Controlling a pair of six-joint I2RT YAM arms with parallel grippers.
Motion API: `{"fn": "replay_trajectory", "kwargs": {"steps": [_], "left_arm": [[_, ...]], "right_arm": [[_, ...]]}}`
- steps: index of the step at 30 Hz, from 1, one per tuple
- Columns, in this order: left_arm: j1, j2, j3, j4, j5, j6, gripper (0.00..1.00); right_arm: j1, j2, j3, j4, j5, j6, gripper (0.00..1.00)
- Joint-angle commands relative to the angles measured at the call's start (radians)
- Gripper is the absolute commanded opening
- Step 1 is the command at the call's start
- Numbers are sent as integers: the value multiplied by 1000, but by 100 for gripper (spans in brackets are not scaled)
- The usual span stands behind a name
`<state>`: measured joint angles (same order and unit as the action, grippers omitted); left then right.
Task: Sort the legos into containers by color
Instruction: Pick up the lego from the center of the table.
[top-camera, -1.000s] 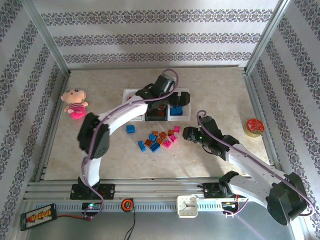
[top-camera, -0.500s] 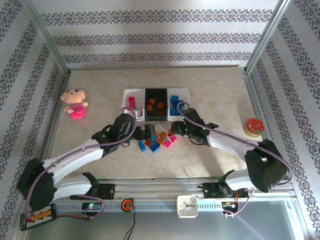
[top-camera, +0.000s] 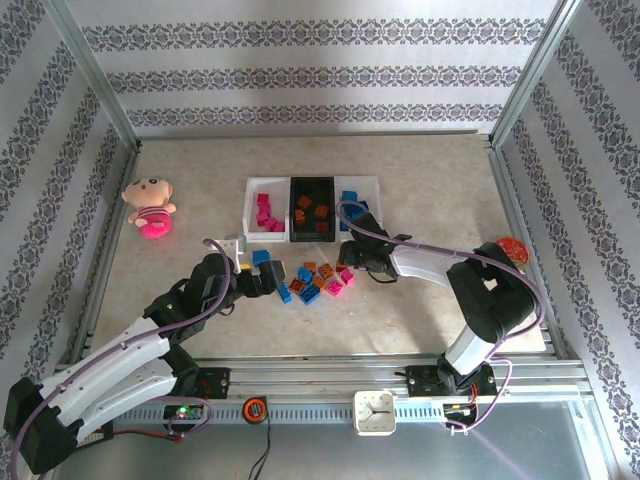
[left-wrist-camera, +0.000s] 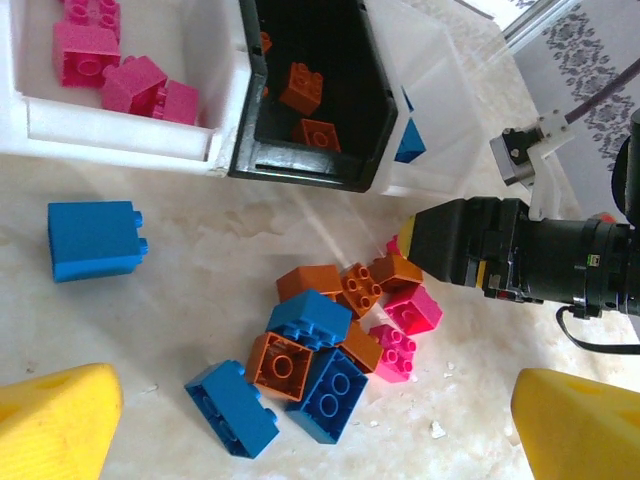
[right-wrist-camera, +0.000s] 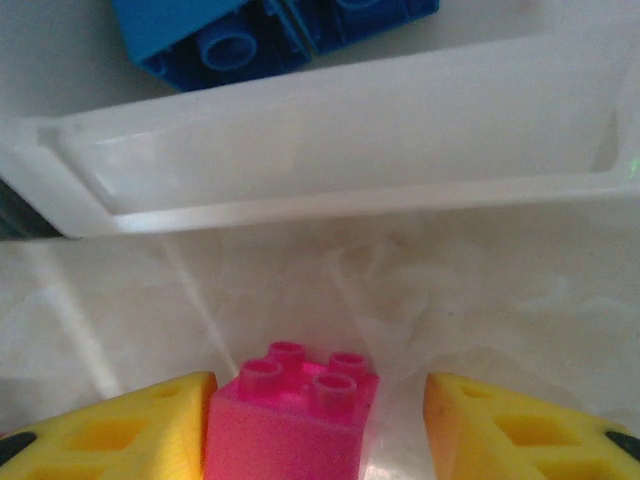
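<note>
Loose legos (top-camera: 315, 280) in blue, pink and orange lie heaped in front of the three containers. The white bin (top-camera: 250, 200) holds pink bricks, the black bin (top-camera: 312, 183) orange ones, and the other white bin (top-camera: 372, 205) blue ones. My left gripper (top-camera: 272, 282) is open, just left of the heap (left-wrist-camera: 330, 340), with nothing between its fingers (left-wrist-camera: 55, 425). A lone blue brick (left-wrist-camera: 95, 240) lies apart. My right gripper (right-wrist-camera: 320, 400) straddles a pink brick (right-wrist-camera: 290, 420) at the heap's right edge. The brick touches the left finger, with a gap to the right finger (right-wrist-camera: 530, 430).
A pink plush doll (top-camera: 148, 207) sits at the far left and a round red tin (top-camera: 508, 253) at the right rail. The right white bin's rim (right-wrist-camera: 330, 190) lies close ahead of my right gripper. A clock (top-camera: 374, 411) rests on the front rail.
My left arm has pulled back from over the bins and moved to the left of the heap. My right gripper has moved in onto the pink brick, its jaws narrowing.
</note>
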<state>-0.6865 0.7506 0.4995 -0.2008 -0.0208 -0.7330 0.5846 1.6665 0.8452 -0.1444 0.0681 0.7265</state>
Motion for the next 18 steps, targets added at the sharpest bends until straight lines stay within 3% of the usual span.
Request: {"fn": "replay_trajectory", "kwargs": {"steps": [1, 10, 15, 18], "left_arm": [[-7, -10, -13, -42, -32, -16, 100], [-5, -33, -25, -89, -76, -6, 100], [-5, -63, -48, -122, -113, -15, 99], [-6, -93, -57, -163, -145, -21, 99]], "right_arm": [[-14, 24, 22, -5, 16, 8, 49], [-25, -130, -57, -29, 9, -38, 26], [-12, -298, -60, -81, -44, -111, 23], [29, -311, 22, -107, -121, -153, 22]]}}
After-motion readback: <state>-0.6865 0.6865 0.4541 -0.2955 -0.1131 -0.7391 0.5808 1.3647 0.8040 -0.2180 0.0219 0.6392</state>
